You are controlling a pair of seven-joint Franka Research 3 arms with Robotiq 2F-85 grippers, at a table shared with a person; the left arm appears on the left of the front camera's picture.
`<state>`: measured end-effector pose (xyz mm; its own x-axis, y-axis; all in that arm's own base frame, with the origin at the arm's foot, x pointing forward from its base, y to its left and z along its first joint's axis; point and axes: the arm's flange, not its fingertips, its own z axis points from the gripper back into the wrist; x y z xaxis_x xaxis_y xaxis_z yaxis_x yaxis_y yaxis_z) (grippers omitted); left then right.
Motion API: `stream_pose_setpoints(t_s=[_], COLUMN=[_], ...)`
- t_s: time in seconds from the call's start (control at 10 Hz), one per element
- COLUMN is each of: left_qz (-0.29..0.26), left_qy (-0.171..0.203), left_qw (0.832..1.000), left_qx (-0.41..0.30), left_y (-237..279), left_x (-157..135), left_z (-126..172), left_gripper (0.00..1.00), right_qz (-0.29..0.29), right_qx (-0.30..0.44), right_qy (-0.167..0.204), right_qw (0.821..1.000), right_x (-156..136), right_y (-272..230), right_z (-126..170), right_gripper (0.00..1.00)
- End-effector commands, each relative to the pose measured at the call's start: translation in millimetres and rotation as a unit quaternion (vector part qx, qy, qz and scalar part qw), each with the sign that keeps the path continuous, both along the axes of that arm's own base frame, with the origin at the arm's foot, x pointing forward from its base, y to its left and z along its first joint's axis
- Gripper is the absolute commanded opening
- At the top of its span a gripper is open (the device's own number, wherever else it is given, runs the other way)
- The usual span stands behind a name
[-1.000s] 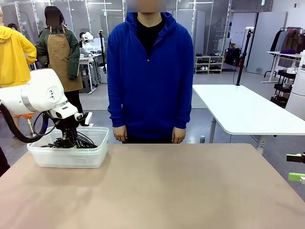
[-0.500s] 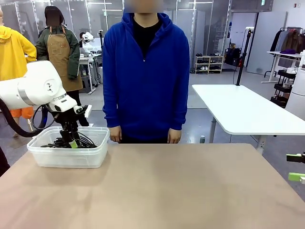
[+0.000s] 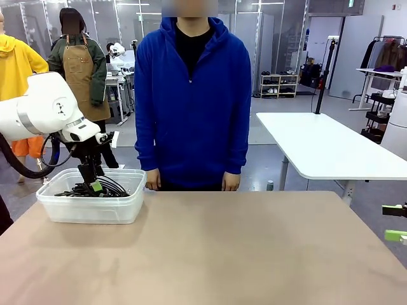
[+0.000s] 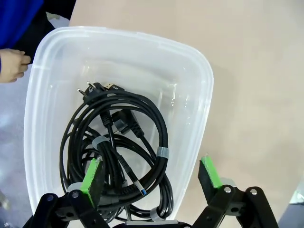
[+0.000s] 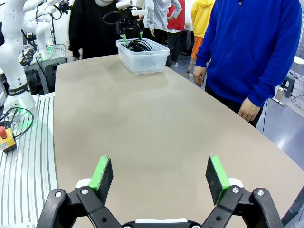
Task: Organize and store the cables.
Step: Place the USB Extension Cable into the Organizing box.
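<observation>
Rising out of the clear plastic tub (image 3: 89, 206), the left end effector (image 4: 149, 173) is now seen above the rim, lower a second ago, green pads spread wide and empty. Coiled thin black power cords (image 4: 116, 152) are left inside the tub at the table's (image 3: 210, 254) left far corner; deposit judged complete. Right end effector (image 5: 156, 178) is parked over bare table, also wide apart, nothing held.

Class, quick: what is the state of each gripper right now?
Left gripper: open, holding nothing, above the cables in the clear bin.
Right gripper: open, empty, over the table.
</observation>
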<state>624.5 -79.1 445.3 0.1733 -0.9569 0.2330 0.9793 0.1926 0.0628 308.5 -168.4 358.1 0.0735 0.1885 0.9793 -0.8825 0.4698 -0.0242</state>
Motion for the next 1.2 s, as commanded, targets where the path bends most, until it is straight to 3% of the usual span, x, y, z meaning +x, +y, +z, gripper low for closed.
stream_pose_setpoints(t_s=[0.0,1.1], left_qz=[-0.003,-0.003], left_qy=[-0.003,-0.003], left_qw=[1.0,1.0], left_qx=[0.0,0.0], left_y=[-1.3,-1.3], left_x=[0.3,0.3], left_z=[1.1,1.1], left_gripper=[1.0,1.0], right_qz=[0.001,0.001], right_qx=[0.004,0.004], right_qy=[0.002,0.002], right_qw=[1.0,1.0], right_x=[-0.8,-0.8], right_y=[0.4,0.4], right_z=[3.3,3.3], right_gripper=[1.0,1.0])
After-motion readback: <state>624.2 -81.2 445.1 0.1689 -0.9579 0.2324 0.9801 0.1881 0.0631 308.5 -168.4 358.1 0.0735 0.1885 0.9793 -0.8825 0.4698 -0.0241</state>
